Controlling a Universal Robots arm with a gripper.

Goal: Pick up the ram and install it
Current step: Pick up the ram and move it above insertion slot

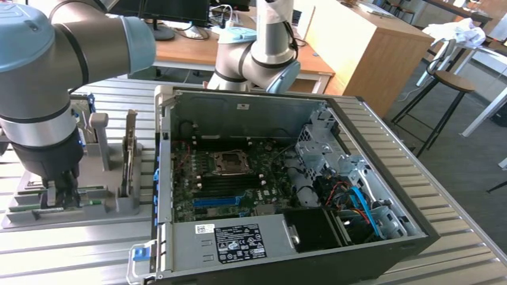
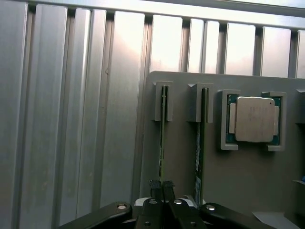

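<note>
Bright daylight, seemingly from windows behind, glares off the ribbed metal table [image 2: 71, 119]; the open computer case [image 1: 237, 116] holds deep interior shadow.

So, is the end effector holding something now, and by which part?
Yes, the end effector is shut on the ram, pinching its thin upper edge while the stick stands in its slot of the grey holder.

**Bench layout: holder and open case**

Table [image 1: 79, 255] carried 2 items: parts holder [image 1: 47, 221] at the exterior view's left, and computer case [image 1: 237, 116] just beside it on the right.

In the holder:
- the ram [image 2: 162, 138] and the other stick [image 2: 200, 143], on edge in 2 neighbouring slots
- processor [image 2: 254, 119], flat in a cradle beside the other stick

Gripper [image 2: 162, 185] stood over the holder, its tips either side of the ram's middle.

In the case: motherboard [image 1: 237, 190], with power supply [image 1: 230, 240] along the near wall.
</note>
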